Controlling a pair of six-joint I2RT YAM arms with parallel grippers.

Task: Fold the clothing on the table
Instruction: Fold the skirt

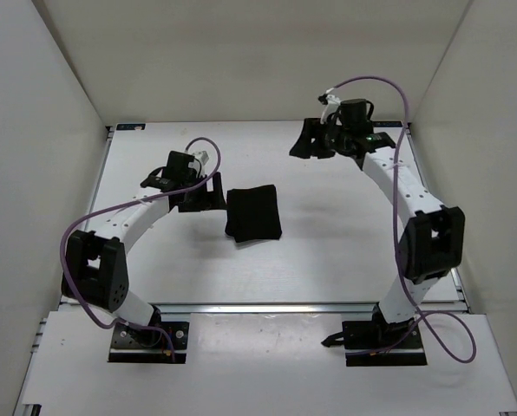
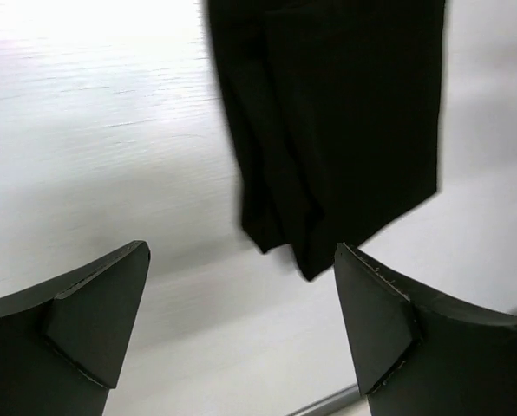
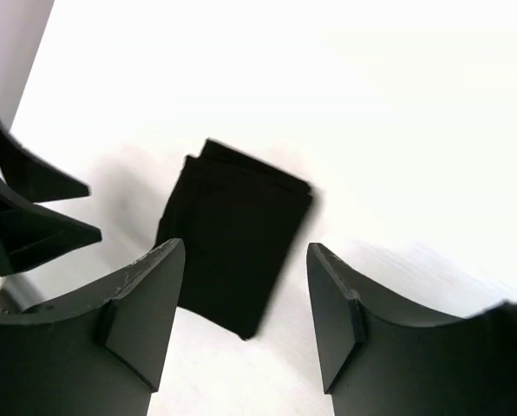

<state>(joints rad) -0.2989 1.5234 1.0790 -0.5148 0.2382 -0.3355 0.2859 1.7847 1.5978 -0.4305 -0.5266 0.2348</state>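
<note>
The clothing (image 1: 253,214) was plain black throughout, matte, with no pattern or marking observed. The table (image 1: 328,251) was white, and its near rail (image 1: 267,308) was silver. The left gripper (image 1: 212,194) and the right gripper (image 1: 310,140) were both black, with a dull finish on the fingers (image 3: 146,312). The arm links (image 1: 133,221) were white and the joint housings (image 1: 432,243) black. The cables (image 1: 376,79) were purple. The base plates (image 1: 133,347) were black. The walls (image 1: 241,61) were off-white and unpatterned.

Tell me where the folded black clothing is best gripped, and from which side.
Probably the left edge of the clothing, through all layers, coming from the left with the left end effector: it lies flat and compact, with that end effector open beside it.
</note>
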